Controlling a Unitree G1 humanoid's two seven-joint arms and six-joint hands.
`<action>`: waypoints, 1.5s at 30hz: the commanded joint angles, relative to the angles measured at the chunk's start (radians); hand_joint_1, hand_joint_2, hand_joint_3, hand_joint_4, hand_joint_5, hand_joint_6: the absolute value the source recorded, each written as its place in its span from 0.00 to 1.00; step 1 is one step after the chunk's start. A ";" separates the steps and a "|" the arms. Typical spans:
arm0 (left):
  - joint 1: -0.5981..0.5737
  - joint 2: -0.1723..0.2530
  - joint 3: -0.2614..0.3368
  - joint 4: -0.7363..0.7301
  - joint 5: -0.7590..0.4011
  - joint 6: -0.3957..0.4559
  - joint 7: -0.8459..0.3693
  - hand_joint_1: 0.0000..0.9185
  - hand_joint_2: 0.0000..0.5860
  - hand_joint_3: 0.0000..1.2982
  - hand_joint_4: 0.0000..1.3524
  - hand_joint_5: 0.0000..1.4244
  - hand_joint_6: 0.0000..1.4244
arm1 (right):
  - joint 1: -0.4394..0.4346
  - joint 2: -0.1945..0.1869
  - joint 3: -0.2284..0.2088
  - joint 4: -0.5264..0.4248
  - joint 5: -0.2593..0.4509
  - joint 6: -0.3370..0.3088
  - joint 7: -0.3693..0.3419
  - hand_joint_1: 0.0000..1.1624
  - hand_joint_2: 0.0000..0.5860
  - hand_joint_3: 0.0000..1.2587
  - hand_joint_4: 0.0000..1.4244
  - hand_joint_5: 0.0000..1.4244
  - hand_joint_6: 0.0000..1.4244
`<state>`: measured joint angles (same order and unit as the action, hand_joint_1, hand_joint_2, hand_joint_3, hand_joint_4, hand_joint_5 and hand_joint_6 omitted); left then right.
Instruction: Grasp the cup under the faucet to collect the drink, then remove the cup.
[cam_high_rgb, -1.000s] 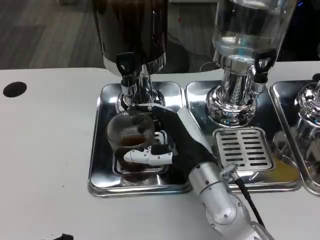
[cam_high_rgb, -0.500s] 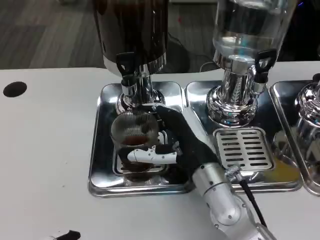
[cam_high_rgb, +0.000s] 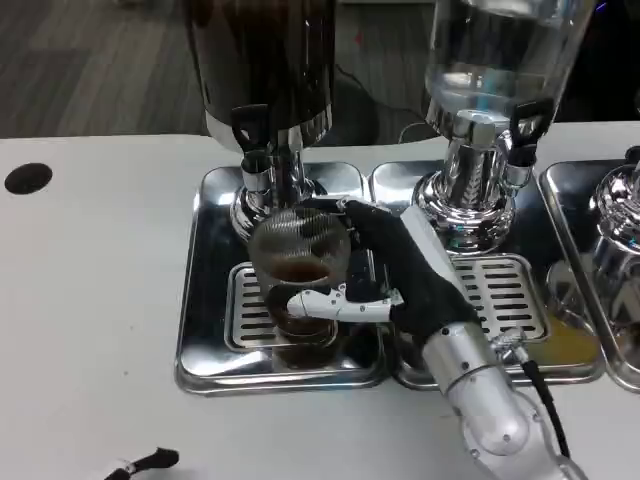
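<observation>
At frame centre, the right hand (cam_high_rgb: 395, 270) gripped a ribbed clear glass cup (cam_high_rgb: 298, 272) of dark drink, fingers wrapped around it, above the steel drip tray (cam_high_rgb: 205, 300).

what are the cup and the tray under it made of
Cup: looks like clear ribbed glass or hard plastic; the dark drink and the grate show through its wall, so which of the two is open. Tray: polished metal, probably stainless steel, with mirror-like reflections and a slotted drip grate. The right hand holds the cup.

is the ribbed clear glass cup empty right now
No, the ribbed clear glass cup gripped by the right hand holds dark brown drink in its lower part.
</observation>
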<state>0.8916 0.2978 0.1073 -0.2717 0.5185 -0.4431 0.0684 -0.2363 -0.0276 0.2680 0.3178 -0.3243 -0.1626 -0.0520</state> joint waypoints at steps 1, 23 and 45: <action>-0.014 0.007 -0.013 0.009 0.004 0.025 -0.018 0.00 0.15 0.25 0.17 0.30 0.49 | 0.038 -0.028 -0.028 -0.119 0.021 0.008 0.029 0.74 0.22 0.33 0.30 0.32 0.21; -0.088 0.010 -0.085 -0.020 0.021 0.100 -0.044 0.00 0.14 0.24 0.16 0.30 0.49 | 0.346 -0.207 -0.188 -0.440 0.143 -0.007 0.173 0.74 0.22 0.34 0.31 0.33 0.21; -0.111 -0.005 -0.132 -0.051 0.046 0.188 -0.042 0.00 0.14 0.24 0.17 0.31 0.51 | 0.598 -0.281 -0.400 -0.409 0.324 -0.293 0.283 0.74 0.19 0.35 0.31 0.33 0.22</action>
<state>0.7775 0.2984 -0.0123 -0.3144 0.5576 -0.2758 0.0352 0.3539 -0.3031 -0.1102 -0.1109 -0.0301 -0.3715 0.2265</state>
